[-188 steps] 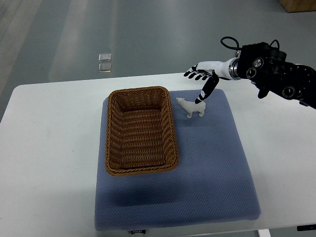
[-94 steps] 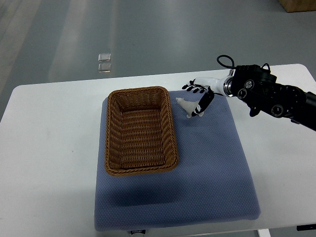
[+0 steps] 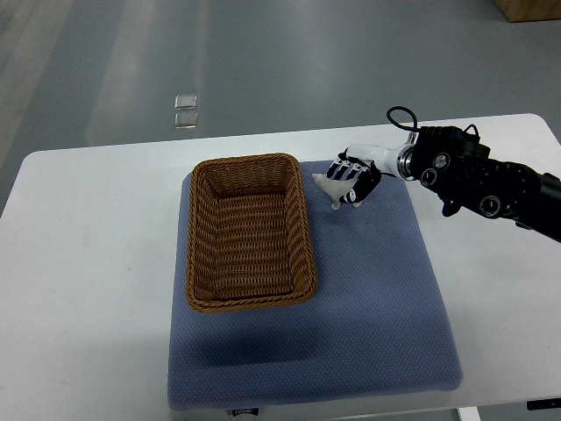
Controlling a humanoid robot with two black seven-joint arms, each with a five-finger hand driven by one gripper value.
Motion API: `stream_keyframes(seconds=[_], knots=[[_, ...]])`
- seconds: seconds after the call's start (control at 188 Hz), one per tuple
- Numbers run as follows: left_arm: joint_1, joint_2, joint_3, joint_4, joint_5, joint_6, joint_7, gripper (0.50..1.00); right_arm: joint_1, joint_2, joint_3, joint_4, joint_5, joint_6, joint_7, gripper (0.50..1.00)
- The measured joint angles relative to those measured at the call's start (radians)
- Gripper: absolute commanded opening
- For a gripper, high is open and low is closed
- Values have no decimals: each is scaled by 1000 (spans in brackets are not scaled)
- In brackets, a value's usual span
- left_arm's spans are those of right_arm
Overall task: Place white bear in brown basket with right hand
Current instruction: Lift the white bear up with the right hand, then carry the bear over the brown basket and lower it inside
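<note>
A small white bear (image 3: 329,187) stands on the blue mat (image 3: 368,289), just right of the brown wicker basket (image 3: 250,231). My right hand (image 3: 352,180) comes in from the right edge on a black arm and covers the bear's rear half. Its black and white fingers (image 3: 344,170) are curled around the toy, which still rests on the mat. The bear's head pokes out to the left toward the basket rim. The basket holds nothing. My left arm does not show.
The mat lies on a white table (image 3: 88,263) whose far edge runs behind the basket. Beyond it is grey floor with two small clear squares (image 3: 186,110).
My right hand has come down and left onto the bear, and its fingers have gone from spread to wrapped around the toy. The bear has stayed in place.
</note>
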Motion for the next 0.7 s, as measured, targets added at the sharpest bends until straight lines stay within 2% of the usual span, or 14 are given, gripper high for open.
stream_keyframes(seconds=[0.027, 0.064, 0.096, 0.43, 0.702], knots=[[0, 0, 0, 1, 0, 0, 0, 1000, -2, 0, -1, 0, 0, -1, 1, 590], [0, 0, 0, 1, 0, 0, 0, 1000, -4, 0, -1, 0, 0, -2, 1, 525], [1, 0, 0, 2, 0, 0, 0, 1000, -5, 0, -1, 0, -1, -3, 3, 500], [1, 0, 0, 4, 0, 0, 0, 1000, 54, -22, 2, 23, 10, 16, 7, 500], [0, 0, 1, -1, 0, 0, 0, 1000, 230, -177, 14, 171, 48, 85, 0, 500]])
